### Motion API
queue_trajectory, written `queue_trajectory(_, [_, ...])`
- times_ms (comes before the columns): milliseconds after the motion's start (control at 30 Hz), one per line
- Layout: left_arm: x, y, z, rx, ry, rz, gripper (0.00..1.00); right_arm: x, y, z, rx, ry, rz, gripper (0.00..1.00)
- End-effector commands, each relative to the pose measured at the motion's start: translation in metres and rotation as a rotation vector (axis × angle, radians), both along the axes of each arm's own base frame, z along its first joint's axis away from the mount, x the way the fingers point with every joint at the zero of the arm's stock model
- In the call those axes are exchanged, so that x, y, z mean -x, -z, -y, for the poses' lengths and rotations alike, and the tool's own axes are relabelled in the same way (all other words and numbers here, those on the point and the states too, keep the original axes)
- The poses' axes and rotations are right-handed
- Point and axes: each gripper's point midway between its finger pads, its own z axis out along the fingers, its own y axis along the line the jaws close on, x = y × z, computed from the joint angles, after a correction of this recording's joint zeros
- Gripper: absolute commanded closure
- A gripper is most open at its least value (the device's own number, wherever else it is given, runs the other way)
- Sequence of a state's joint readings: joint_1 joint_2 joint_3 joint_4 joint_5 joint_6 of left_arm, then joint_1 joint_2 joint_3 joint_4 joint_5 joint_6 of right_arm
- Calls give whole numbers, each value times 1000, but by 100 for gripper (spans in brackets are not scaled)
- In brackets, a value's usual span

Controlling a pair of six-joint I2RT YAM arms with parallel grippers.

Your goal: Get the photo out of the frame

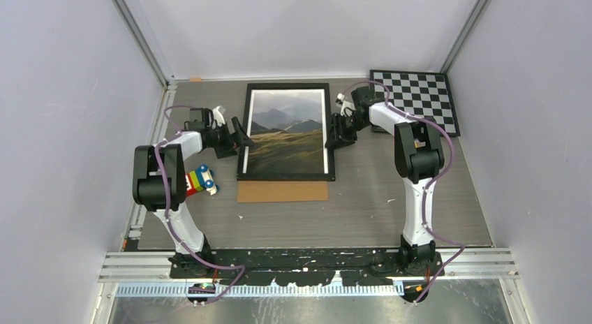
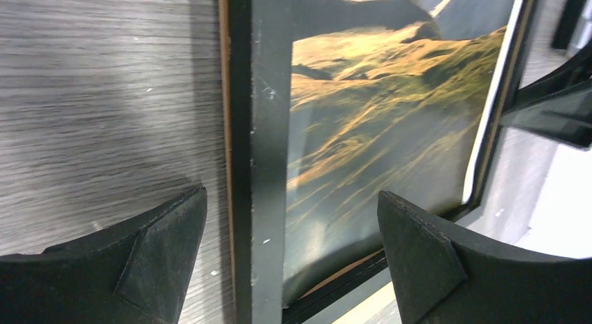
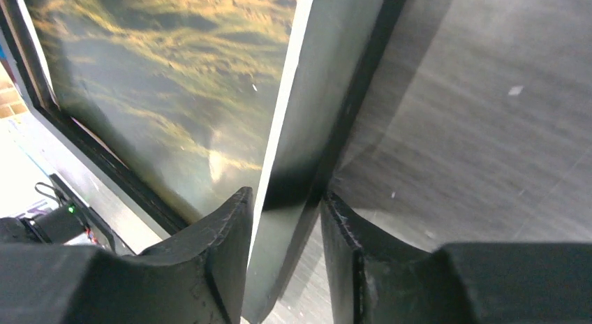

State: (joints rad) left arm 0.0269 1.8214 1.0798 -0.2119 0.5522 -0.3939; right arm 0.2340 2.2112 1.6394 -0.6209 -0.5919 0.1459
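Centrally on the table (image 1: 391,205) lies one frame (image 1: 286,175), black and glossy, face up, with one photo (image 1: 287,132) still inside it: grey mountains above olive-brown hills, a thin white border around them. One plain brown board (image 1: 283,192) lies just beside the frame's near edge; whether it reaches under the frame cannot be told. One black-and-white checkered board (image 1: 417,100) sits at the far right corner, and one small multicoloured toy (image 1: 201,179) rests near the left arm.

Two grippers work at the frame, one on each long side. The left gripper (image 1: 241,137) is spread wide and grips nothing. In its wrist view one of its fingers (image 2: 164,254) hangs over bare table, the other over the picture, and the frame's left rail runs between them untouched. The right gripper (image 1: 336,139) is partly closed. In its wrist view its two fingers (image 3: 223,261) pinch the frame's right rail, one on the white border side, one on the black outer edge.
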Motion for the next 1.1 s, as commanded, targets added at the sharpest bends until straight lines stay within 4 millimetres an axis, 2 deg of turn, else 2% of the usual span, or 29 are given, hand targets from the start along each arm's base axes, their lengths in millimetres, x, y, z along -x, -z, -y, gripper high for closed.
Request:
queue_trajectory(0, [0, -1, 12, 105, -23, 14, 7, 36, 13, 9, 61, -42, -48, 56])
queue_trajectory(233, [13, 0, 31, 200, -19, 4, 8, 70, 13, 10, 77, -105, -69, 62])
queue_trajectory(267, [19, 0, 43, 207, 8, -3, 9, 74, 13, 11, 79, -109, -75, 62])
queue_trajectory(400, [34, -6, 59, 224, 34, -9, 10, 84, 14, 17, 103, -126, -88, 62])
queue_trajectory(600, [68, -7, 56, 202, 17, -69, 14, 97, 19, 22, 121, -140, -125, 59])
queue_trajectory(800, [97, -10, 53, 191, 24, -89, 14, 119, 27, 27, 126, -144, -175, 55])
queue_trajectory(900, [104, -11, 52, 189, 21, -85, 14, 128, 30, 28, 121, -139, -189, 52])
queue_trajectory(1067, [103, -18, 45, 152, 11, -58, 12, 138, 24, 27, 112, -142, -193, 47])
